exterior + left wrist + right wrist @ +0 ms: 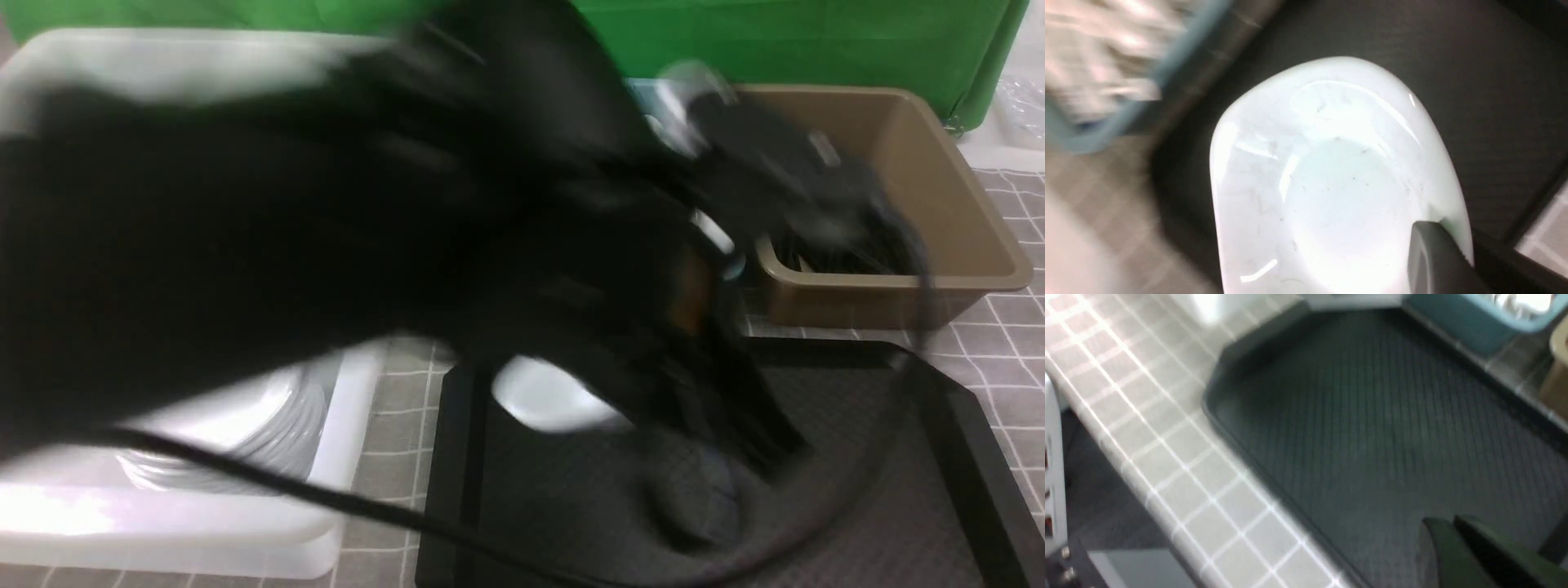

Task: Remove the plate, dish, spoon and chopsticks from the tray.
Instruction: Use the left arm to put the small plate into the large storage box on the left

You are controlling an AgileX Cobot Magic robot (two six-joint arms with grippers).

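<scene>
The small pale dish (1331,183) sits over the black tray (1494,102), and my left gripper (1453,241) is shut on its rim. One grey finger (1433,253) lies inside the bowl; the other is hidden behind the rim. In the front view the dish (547,396) shows at the tray's (857,457) far left, half covered by my blurred left arm. My right gripper (1447,526) hangs shut above bare tray (1372,416), holding nothing. Thin black chopsticks (833,257) lie in the brown bin. I cannot make out the plate or the spoon.
A large white bin (343,457) stands left of the tray with pale ware inside. A brown bin (939,204) stands behind the tray on the right, a teal bin (1474,318) beside it. Grey checked cloth (1167,437) covers the table, whose edge runs close to the tray.
</scene>
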